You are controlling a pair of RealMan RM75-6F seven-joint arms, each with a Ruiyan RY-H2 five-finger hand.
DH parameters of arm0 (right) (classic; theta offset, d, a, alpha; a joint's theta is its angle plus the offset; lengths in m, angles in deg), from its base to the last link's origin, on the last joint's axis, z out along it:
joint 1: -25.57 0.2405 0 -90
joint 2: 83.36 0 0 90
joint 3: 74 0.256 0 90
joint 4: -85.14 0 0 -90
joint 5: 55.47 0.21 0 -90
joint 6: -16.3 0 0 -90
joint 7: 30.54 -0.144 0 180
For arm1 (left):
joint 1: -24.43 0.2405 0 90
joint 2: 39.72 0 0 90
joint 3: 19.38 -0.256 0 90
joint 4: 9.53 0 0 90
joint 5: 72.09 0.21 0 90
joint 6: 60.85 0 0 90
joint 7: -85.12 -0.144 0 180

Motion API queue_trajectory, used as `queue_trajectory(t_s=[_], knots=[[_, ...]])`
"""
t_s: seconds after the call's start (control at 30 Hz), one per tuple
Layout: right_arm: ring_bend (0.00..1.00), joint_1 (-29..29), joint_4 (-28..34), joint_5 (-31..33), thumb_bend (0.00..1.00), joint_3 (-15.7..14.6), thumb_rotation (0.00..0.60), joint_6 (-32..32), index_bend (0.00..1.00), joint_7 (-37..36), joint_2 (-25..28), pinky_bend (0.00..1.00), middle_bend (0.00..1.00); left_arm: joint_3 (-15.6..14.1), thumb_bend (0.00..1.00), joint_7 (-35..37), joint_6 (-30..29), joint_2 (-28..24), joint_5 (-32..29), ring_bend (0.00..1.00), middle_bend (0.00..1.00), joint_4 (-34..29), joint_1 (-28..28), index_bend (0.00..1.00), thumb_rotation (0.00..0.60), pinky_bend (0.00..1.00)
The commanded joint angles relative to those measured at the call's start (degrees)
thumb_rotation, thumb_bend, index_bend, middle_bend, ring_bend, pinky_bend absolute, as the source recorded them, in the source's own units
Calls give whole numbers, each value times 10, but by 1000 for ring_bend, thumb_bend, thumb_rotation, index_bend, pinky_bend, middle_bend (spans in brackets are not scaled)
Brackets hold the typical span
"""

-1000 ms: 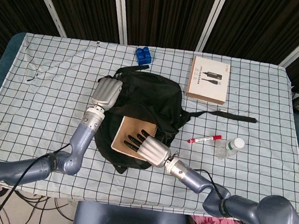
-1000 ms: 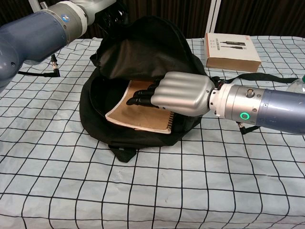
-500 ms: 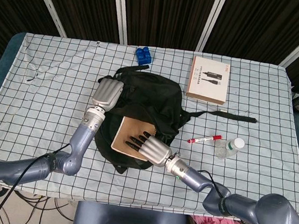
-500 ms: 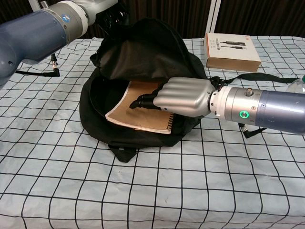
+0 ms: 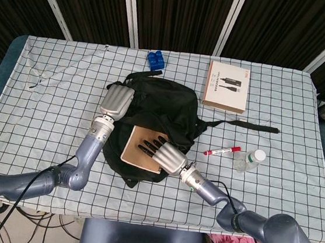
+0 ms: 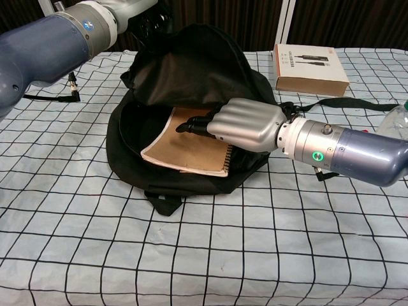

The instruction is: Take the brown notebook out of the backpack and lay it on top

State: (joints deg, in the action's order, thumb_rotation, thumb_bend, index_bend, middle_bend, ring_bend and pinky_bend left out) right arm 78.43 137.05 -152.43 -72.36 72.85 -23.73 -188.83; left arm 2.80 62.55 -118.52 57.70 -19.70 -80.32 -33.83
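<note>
The black backpack (image 5: 164,107) (image 6: 191,70) lies in the middle of the table with its mouth open toward me. The brown spiral notebook (image 5: 137,149) (image 6: 185,152) lies in that opening, partly out over the lower lip. My right hand (image 5: 167,155) (image 6: 247,124) rests flat on the notebook's right part, its dark fingers (image 6: 193,126) stretched over the cover. My left hand (image 5: 117,100) is at the backpack's left rim and holds the flap up; its fingers are hidden by the fabric. In the chest view both arms show.
A blue block (image 5: 155,59) sits behind the backpack. At the back right lies a brown-and-white box (image 5: 226,86) (image 6: 311,62). A backpack strap (image 5: 250,127), a red marker (image 5: 222,150) and a clear bottle (image 5: 249,159) lie to the right. A black cable (image 6: 54,97) lies at the left.
My right hand has slid a little further up the notebook toward the backpack's inside, fingers stretched flatter. The notebook, backpack and left hand have stayed put.
</note>
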Motion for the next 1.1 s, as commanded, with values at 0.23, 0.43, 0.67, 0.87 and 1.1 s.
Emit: queue_trajectory(t_s=[0.23,0.43,0.67,0.87,1.1], knots=[[271,3,-36,-6,150,-9,600,9,42,-22,-24,217,155,-3,387,-6,0,2,-2,510,697,3,-1,663,600,410],[346,-1,-69,-12,198,-7,600,43,165,-34,-52,254,237,-3,387,-8,-4,2,-2,510,698,0,-1,663,600,410],[372,-2,-99,-12,268,-5,600,61,202,-47,-77,257,267,-3,387,-14,-5,-1,-8,510,698,-6,0,663,600,410],[439,-7,-103,4,316,5,600,63,275,-71,-86,312,345,-2,387,-19,-6,-4,-11,510,698,-11,0,663,600,410],[482,-14,-94,25,431,15,600,60,367,-110,-90,364,413,-1,387,-26,-8,-10,-16,510,697,-20,-1,663,600,410]])
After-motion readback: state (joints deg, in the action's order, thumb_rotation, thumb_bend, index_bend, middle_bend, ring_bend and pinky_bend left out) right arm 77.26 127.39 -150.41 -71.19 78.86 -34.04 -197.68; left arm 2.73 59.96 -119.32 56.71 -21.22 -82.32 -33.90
